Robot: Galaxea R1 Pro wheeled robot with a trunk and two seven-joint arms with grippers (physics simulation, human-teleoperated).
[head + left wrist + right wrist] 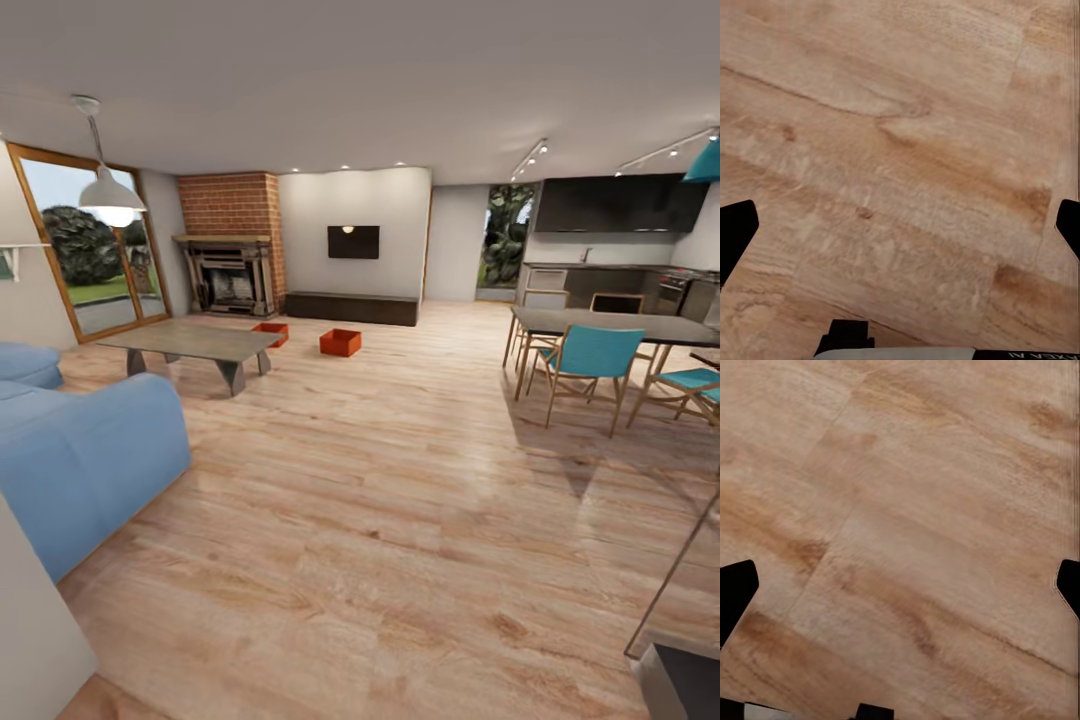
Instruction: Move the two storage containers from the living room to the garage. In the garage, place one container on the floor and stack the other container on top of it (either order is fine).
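Across the living room, two orange-red storage containers sit on the light wood plank floor (pixel 380 480), in front of the brick fireplace (pixel 232 245) and the low dark media bench (pixel 352 308). One container (pixel 340 342) stands in the open, clear of the furniture; its top is open and from here the inside looks bare, just orange walls and bottom. The other container (pixel 271 333) is just beyond the far end of the grey coffee table (pixel 190 342), partly hidden behind the tabletop (what it holds, I cannot tell). The two are near each other but apart. A blue sofa (pixel 85 455) fills the near left, a white pendant lamp (pixel 110 190) hangs above it, and a dining table (pixel 610 325) with teal chairs stands to the right.

Down at the wrists, the left gripper (pixel 900 225) has its fingers spread wide with nothing between them but floorboards, and the right gripper (pixel 900 585) is likewise parted over bare planks.
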